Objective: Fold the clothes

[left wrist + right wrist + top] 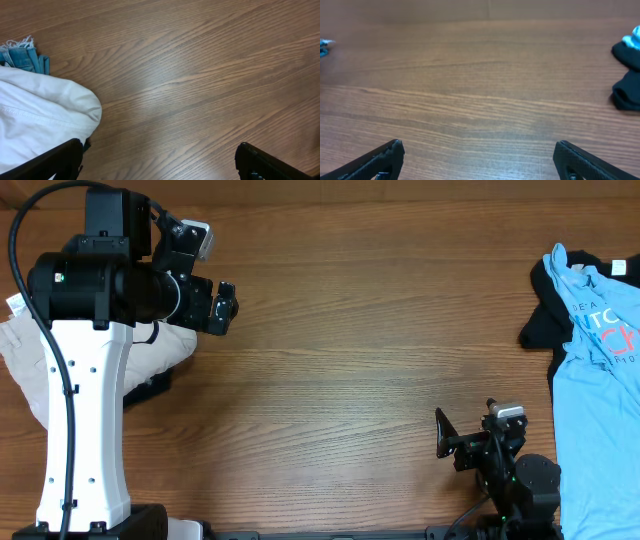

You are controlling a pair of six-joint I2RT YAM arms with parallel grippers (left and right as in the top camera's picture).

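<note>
The left arm reaches over the table (330, 360) with its gripper (159, 152) spread wide and empty, the pale shorts (40, 117) heaped just beside one finger, while the right gripper (477, 150), likewise wide open, sits low near the blue shirt (600, 380).

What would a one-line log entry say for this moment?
left gripper: open, empty, beside beige shorts | right gripper: open, empty, over table | light blue shirt: unfolded, far right
</note>
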